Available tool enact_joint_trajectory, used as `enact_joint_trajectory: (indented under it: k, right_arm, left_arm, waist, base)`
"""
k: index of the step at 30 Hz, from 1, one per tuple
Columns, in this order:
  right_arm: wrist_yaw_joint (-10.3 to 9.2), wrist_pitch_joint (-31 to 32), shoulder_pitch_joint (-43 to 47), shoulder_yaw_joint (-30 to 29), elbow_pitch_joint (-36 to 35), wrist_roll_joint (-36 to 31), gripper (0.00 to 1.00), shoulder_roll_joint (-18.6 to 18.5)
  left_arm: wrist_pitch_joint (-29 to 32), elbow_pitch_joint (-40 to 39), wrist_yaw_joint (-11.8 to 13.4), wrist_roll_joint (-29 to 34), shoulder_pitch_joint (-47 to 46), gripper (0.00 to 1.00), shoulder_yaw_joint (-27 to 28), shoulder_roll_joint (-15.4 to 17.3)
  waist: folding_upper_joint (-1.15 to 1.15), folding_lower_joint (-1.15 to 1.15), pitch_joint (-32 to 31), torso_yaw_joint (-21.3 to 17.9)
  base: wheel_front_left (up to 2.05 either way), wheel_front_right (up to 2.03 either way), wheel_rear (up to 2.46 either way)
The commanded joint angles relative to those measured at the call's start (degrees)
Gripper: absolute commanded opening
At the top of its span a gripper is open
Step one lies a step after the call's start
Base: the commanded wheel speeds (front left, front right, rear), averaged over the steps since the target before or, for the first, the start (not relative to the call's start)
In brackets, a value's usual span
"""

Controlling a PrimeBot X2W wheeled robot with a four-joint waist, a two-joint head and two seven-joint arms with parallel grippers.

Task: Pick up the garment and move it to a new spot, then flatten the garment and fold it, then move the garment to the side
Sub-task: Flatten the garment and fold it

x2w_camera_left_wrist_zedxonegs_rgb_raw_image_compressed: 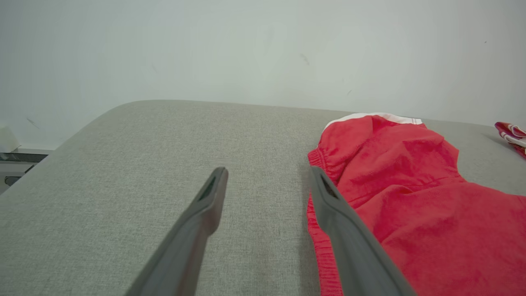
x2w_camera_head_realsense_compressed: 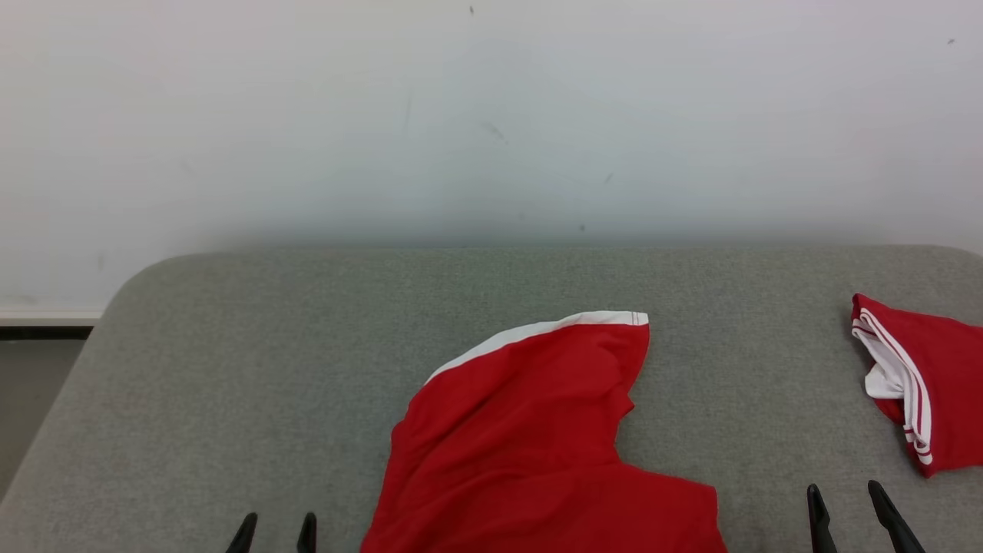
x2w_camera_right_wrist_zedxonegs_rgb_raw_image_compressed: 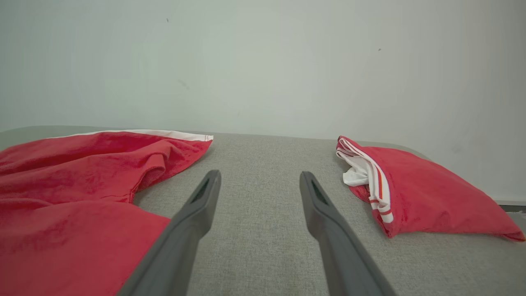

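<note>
Left wrist view shows the garment (x2w_camera_left_wrist_zedxonegs_rgb_raw_image_compressed: 411, 197)'s elastic waistband (x2w_camera_left_wrist_zedxonegs_rgb_raw_image_compressed: 320, 159), indistinct in head view.

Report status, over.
Left gripper, right gripper: jaws open, empty. Crumpled red fabric garment with white hem lies unfolded between them. Bundled red white-striped garment at right, apart.

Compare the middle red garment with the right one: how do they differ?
The middle garment lies spread and rumpled; the right garment is folded into a compact bundle. The middle garment covers far more of the grey pad than the right garment. The middle garment shows one white band; the right garment, thin white stripes. Both are red with white trim.
</note>
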Motion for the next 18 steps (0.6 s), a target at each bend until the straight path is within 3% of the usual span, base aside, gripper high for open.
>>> enact_joint_trajectory:
  k: [1, 9, 18]
  right_arm:
    - [-0.13, -0.15, 0.73, -0.03, 0.22, 0.11, 1.00, -0.20]
    - [-0.13, -0.15, 0.74, -0.46, 0.31, -0.56, 1.00, -0.18]
    - [-0.13, -0.15, 0.48, -0.59, 0.35, -0.81, 1.00, -0.18]
  left_arm:
    - [0.03, 0.15, -0.94, 1.31, 1.08, 1.00, 1.17, -0.56]
    - [0.02, 0.30, -5.78, 5.43, 3.22, 1.00, 6.52, -3.61]
    - [0.02, 1.04, -8.81, 8.70, 3.25, 1.00, 9.97, -6.17]
  waist:
    - [0.00, 0.00, -0.07, -0.75]
    - [0.00, 0.00, -0.31, -2.62]
    - [0.00, 0.00, -0.44, -3.01]
  base:
    - [0.00, 0.00, 0.00]
    - [0.00, 0.00, 0.00]
    - [0.00, 0.00, 0.00]
